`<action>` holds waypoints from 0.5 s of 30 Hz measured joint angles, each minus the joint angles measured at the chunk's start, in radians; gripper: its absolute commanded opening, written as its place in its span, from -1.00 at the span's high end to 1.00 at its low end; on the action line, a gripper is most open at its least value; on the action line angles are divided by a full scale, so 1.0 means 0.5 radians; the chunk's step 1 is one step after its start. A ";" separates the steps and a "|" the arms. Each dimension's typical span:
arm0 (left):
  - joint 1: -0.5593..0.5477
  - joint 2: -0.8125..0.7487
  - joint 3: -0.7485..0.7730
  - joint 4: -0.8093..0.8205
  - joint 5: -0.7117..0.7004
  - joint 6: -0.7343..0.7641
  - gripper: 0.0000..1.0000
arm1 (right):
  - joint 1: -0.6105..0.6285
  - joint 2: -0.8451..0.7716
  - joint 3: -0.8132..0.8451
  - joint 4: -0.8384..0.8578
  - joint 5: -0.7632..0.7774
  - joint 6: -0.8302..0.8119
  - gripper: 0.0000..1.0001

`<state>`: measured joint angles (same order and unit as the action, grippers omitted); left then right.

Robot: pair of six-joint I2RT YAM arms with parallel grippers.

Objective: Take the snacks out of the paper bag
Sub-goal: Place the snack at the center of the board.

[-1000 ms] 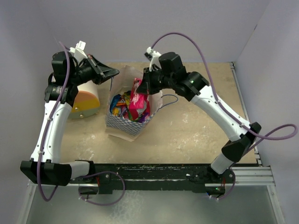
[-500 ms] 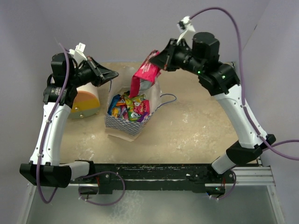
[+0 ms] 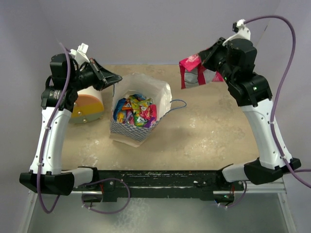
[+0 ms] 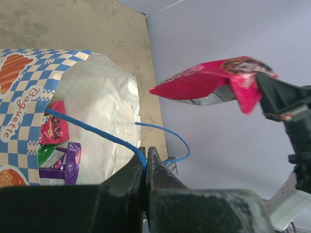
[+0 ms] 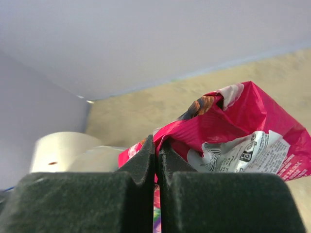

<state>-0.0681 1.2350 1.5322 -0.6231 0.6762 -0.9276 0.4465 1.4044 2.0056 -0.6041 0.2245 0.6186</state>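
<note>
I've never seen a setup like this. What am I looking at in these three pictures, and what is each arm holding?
Two white robot arms are bolted at a table's near edge. One picture looks down from above and behind them; the other two come from a camera on each wrist. On the table stand a checkered paper bag full of snacks and a white-and-orange cylinder. The left claw is shut on the bag's blue cord handle. The right claw, raised off to the side, is shut on a pink packet, clear of the bag.
</note>
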 measured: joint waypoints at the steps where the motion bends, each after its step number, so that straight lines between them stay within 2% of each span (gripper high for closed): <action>1: 0.000 0.002 0.006 -0.005 0.001 0.011 1.00 | -0.062 -0.027 -0.116 0.012 0.005 0.005 1.00; 9: 0.000 0.050 0.056 -0.074 0.007 0.099 1.00 | -0.432 0.063 -0.813 0.151 -0.041 0.116 1.00; 15: 0.000 0.107 0.116 -0.098 0.042 0.147 1.00 | -0.684 0.319 -0.925 0.406 -0.179 0.253 1.00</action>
<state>-0.0681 1.2884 1.5902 -0.6724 0.6971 -0.8539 0.1043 1.5639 1.5429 -0.4011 0.1349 0.7448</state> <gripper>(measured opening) 0.014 0.012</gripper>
